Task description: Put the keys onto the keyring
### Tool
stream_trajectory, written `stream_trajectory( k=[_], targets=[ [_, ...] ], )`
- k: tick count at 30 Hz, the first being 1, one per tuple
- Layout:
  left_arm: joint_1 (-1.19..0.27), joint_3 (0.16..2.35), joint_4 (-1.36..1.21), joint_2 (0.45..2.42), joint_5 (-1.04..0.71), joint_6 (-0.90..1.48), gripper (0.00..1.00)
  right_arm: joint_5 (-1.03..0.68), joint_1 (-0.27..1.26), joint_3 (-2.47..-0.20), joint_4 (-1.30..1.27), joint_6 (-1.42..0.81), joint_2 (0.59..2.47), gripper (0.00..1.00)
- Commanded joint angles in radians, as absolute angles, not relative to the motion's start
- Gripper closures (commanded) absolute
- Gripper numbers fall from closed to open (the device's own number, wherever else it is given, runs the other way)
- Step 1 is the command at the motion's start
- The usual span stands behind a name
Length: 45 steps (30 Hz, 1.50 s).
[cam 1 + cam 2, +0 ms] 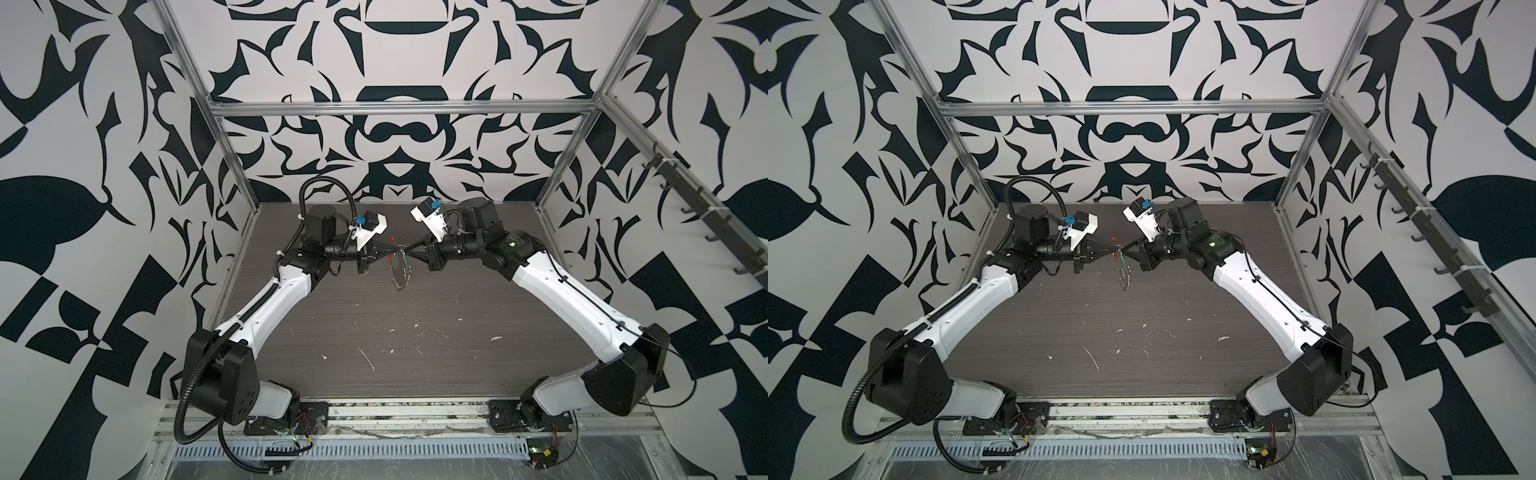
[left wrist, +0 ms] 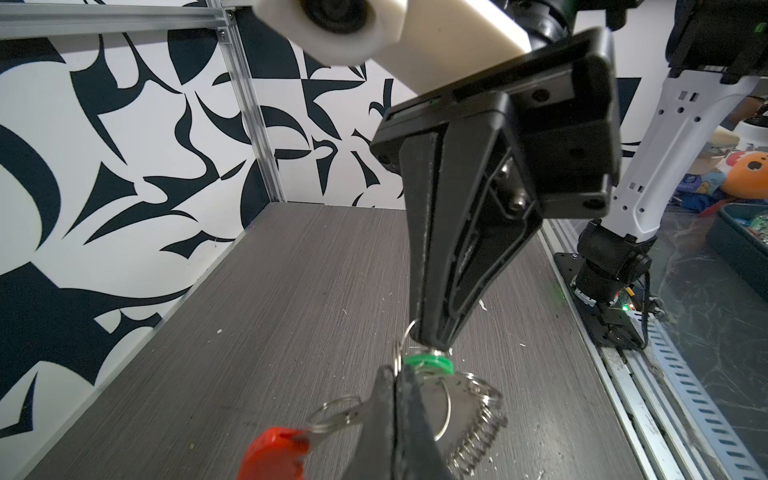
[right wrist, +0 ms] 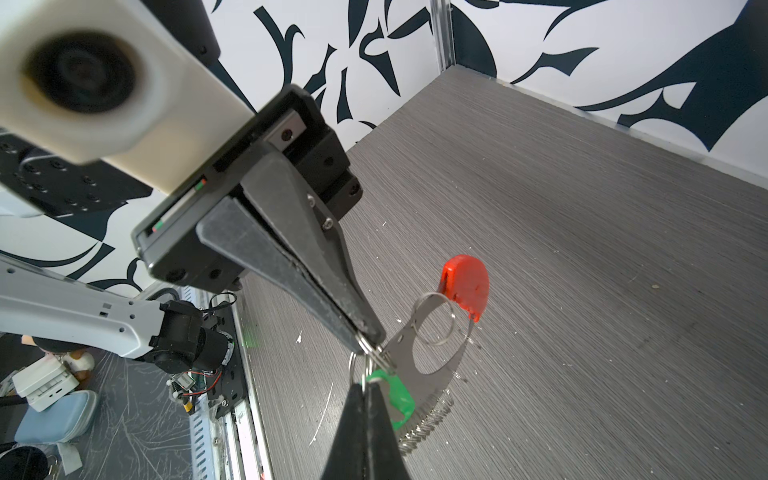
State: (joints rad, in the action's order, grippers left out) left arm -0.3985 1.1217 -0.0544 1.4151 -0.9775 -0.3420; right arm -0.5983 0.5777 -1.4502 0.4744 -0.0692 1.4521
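Both tools meet in mid-air above the back of the worktop (image 1: 374, 332). The left tool (image 3: 368, 337) is pinched tight on the keyring (image 3: 436, 384) at its edge. The right tool (image 2: 432, 341), also closed, grips the green key tag (image 3: 397, 399) against it. Threading looks under way, but I can't tell whether the tag's ring has caught.

- Lower half of both top views: bare table (image 1: 395, 332), open.
- Upper centre: left gripper (image 1: 392, 250) and right gripper (image 1: 412, 250) meet tip to tip, keyring (image 1: 400, 276) and keys (image 3: 397, 399) hanging there, blocking passage.
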Motion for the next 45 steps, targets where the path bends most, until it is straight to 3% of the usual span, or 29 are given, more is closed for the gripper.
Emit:
stream_trajectory(
  k=[1, 21, 45],
  targets=[
    [-0.403, 1.154, -0.015, 1.418, -1.012, -0.36, 1.0, -0.614, 0.582, -1.491, 0.391, -0.074, 1.422, 1.0],
    [-0.403, 1.139, -0.036, 1.391, -1.022, -0.374, 1.0, -0.544, 0.543, -1.455, 0.345, -0.145, 1.454, 1.0],
    [-0.402, 1.078, -0.231, 1.372, -0.998, -0.268, 1.0, -0.627, 0.502, -1.329, 0.272, -0.181, 1.347, 1.0]
  ],
)
